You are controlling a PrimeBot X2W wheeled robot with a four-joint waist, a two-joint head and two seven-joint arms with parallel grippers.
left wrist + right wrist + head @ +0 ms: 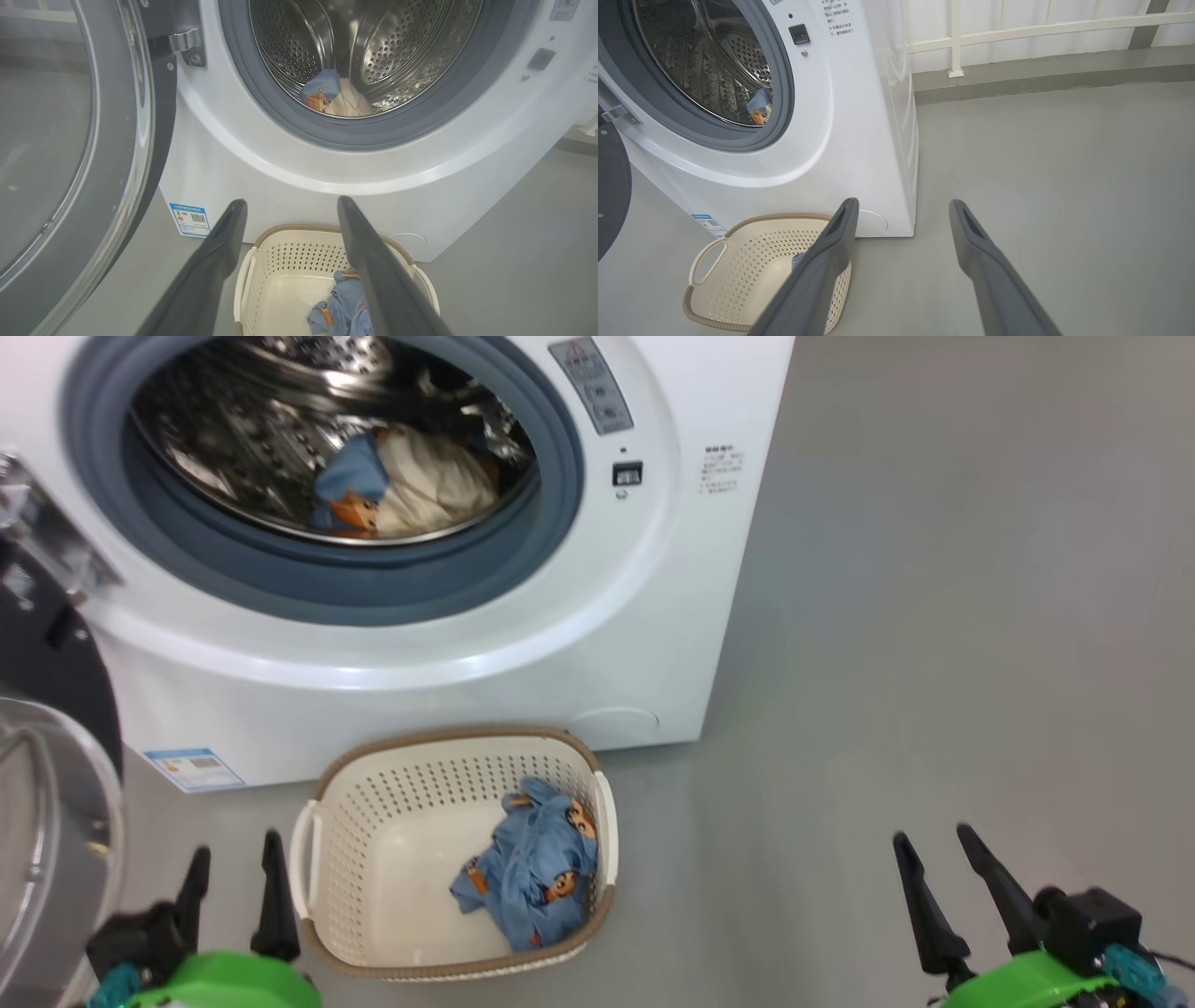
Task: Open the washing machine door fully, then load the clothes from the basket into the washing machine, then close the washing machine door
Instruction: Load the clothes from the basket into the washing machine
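Grey floor [934,616] all around. The door [42,821] at far left is open. Blue clothes [537,877] wait in the basket [420,784], bottom middle. Left gripper [235,847] and right gripper [930,835] gape, empty; one should dip in.

The mouth of the washing machine [560,644] gapes at 12 o'clock from the basket [448,737], with nothing across its grey-blue gasket [551,532]. A bundle of clothes [420,485] lies low in the drum [243,439], and the room above it is free. The washing machine door [56,803] hangs swung out at 9 o'clock, just beside the left claw [236,845], walling that side. The basket is open-topped; a blue garment [532,868] fills its 3 o'clock end, the 9 o'clock half bare. From 1 to 5 o'clock the floor [934,616] lies free around the right claw [932,833]. A white railing [952,37] bounds it beyond the machine.
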